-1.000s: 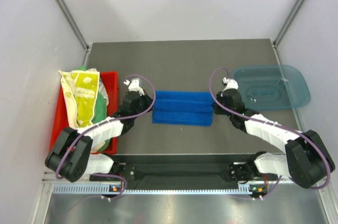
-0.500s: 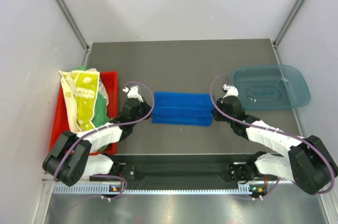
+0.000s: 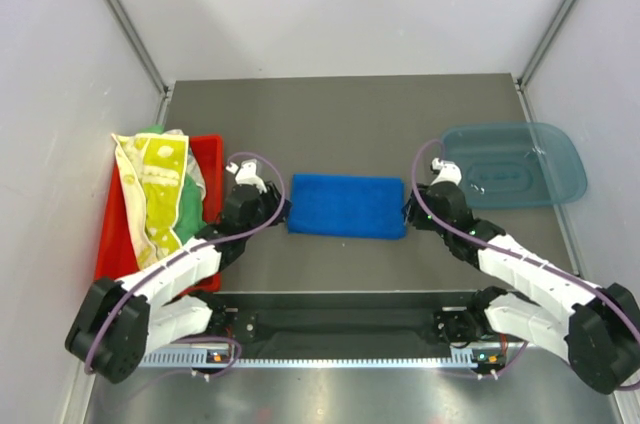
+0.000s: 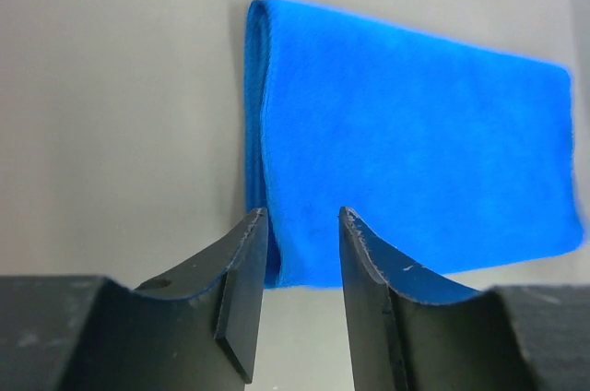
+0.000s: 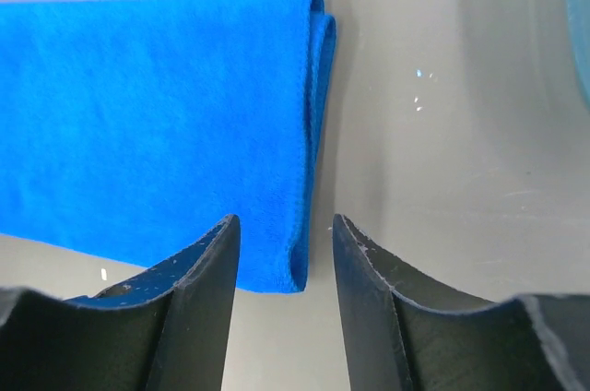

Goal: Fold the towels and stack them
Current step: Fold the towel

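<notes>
Flat blue towel (image 3: 346,206), apparently folded

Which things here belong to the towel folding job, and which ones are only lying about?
Belong to the job: blue towel, crocodile-print towel, green towel.
Only lying about: red tray, blue bin.

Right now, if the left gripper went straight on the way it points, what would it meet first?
Probably the blue towel: its folded end lies just ahead of the left gripper, jaws open, though depth is unclear.
</notes>
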### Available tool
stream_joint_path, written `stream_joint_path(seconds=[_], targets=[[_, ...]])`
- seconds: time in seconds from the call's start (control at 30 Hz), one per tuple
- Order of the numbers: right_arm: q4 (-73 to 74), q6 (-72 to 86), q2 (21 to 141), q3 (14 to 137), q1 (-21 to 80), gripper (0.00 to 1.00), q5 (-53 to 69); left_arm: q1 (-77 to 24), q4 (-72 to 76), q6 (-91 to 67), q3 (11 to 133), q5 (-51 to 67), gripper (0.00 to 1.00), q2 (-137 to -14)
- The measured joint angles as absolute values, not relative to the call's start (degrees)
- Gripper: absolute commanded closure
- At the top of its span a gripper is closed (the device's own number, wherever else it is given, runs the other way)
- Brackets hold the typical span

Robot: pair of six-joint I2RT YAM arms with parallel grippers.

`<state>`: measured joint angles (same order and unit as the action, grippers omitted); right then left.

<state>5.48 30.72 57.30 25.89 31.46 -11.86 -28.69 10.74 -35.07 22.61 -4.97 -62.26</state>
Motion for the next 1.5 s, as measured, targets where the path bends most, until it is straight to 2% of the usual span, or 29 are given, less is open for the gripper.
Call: stream_joint_path(seconds=[0.1, 0.17, 0.3, 0.37, 0.67, 0.87, 1.07, 1.23, 1.5], targets=[[7.3, 30.9, 56.5, 27.5, 31.8, 0.55, -12.7, -28.9, 7.6, -35.0, 25.5, -5.4, 0.61, -61.1], [7.9, 31.2, 56.8, 28.6, 32.3, 0.56, -12.8, -29.1, 6.1, -35.1, 27.9, -5.4, 0.66, -61.5], [7.7, 32.2, 59.9, 30.2, 34.0, 0.57, -12.8, -30.9, 5.5, -36.1, 31.6, -5.4, 0.71, -65.7], [7.5, 32.9, 61.9, 30.0, 35.2, 0.57, -12.7, -32.1, 5.5, -36.6, 31.9, -5.5, 0.76, -68.3], [5.1, 35.4, 66.9, 24.6, 35.9, 0.58, -12.0, -33.4, 3.7, -39.6, 30.0, -8.7, 0.82, -77.0], [4.5, 35.6, 67.2, 24.3, 35.9, 0.57, -12.0, -33.4, 3.5, -40.4, 29.9, -9.6, 0.8, -78.7], [7.0, 35.2, 65.7, 25.7, 35.9, 0.43, -13.7, -33.4, 0.6, -40.2, 30.6, -10.2, 0.75, -77.0], [7.8, 34.2, 66.4, 30.5, 35.3, 0.38, -15.0, -33.4, -4.5, -39.5, 32.4, -11.0, 0.7, -73.3], [7.7, 32.7, 77.4, 37.4, 34.6, 0.34, -15.6, -33.4, -12.1, -37.8, 38.1, -10.8, 0.67, -65.9]])
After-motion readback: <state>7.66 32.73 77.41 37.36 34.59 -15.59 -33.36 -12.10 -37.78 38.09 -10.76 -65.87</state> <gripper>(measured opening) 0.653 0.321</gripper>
